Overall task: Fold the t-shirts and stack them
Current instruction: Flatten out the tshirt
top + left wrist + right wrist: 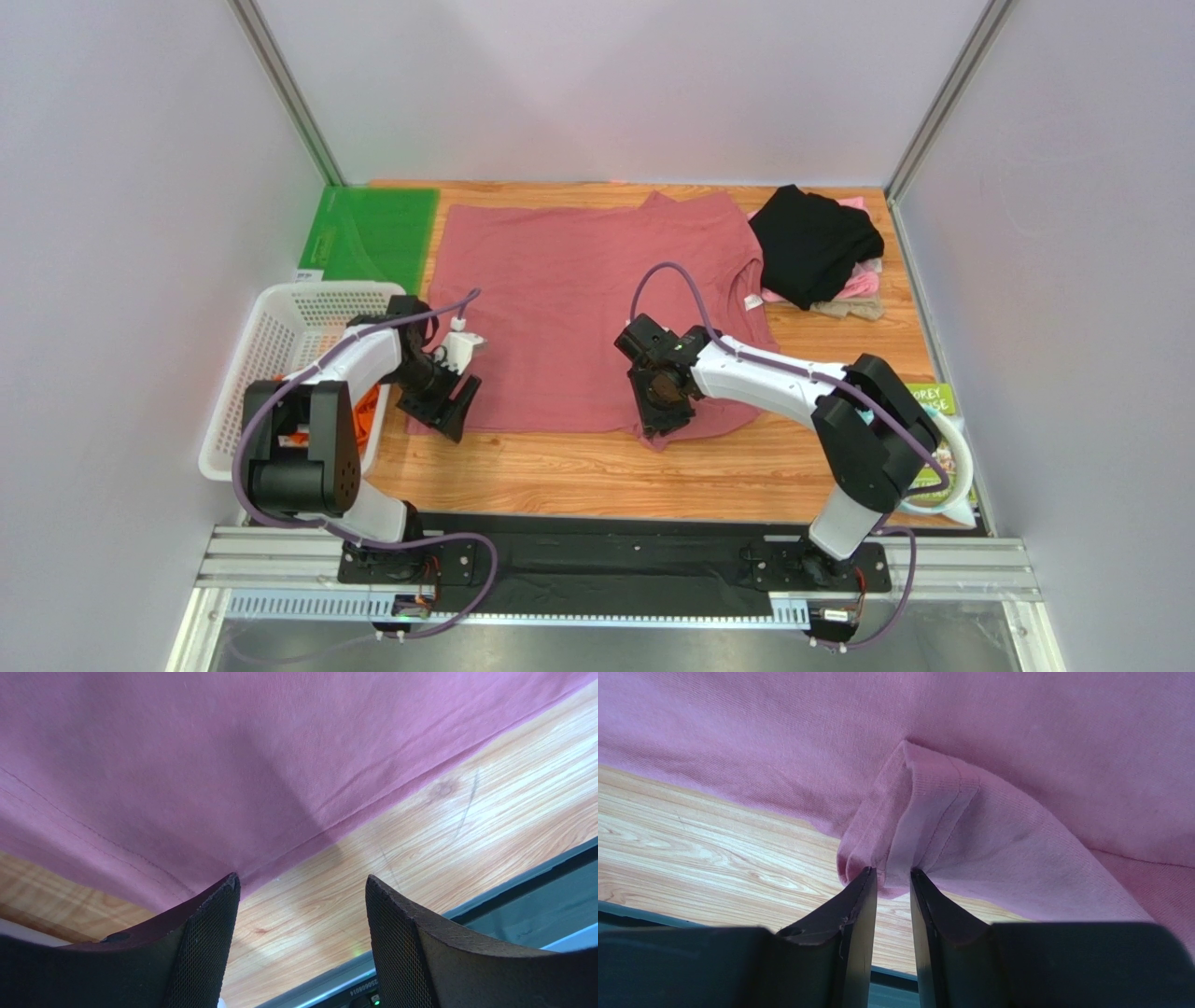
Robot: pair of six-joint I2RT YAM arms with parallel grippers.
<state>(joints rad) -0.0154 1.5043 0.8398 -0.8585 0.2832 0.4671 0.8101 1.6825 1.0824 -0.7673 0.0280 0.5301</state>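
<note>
The large dusty-rose t-shirt (pixel 589 308) lies spread flat on the wooden table, its white neck label (pixel 753 300) at the right. A black t-shirt (pixel 814 241) sits crumpled at the back right on a pale pink one (pixel 863 280). Orange cloth (pixel 368 413) shows in the basket. My right gripper (pixel 666 413) is at the shirt's near hem; in the right wrist view its tips (pixel 892 875) are closing on a raised fold of the rose cloth (pixel 927 812). My left gripper (pixel 446 406) stands open at the near left corner, its fingers (pixel 302 885) over bare wood beside the hem (pixel 210 756).
A white mesh basket (pixel 281 336) stands at the left edge, close to my left arm. A green sheet (pixel 368 238) lies at the back left. A printed packet (pixel 933 406) lies at the right edge. A black rail runs along the table's near edge.
</note>
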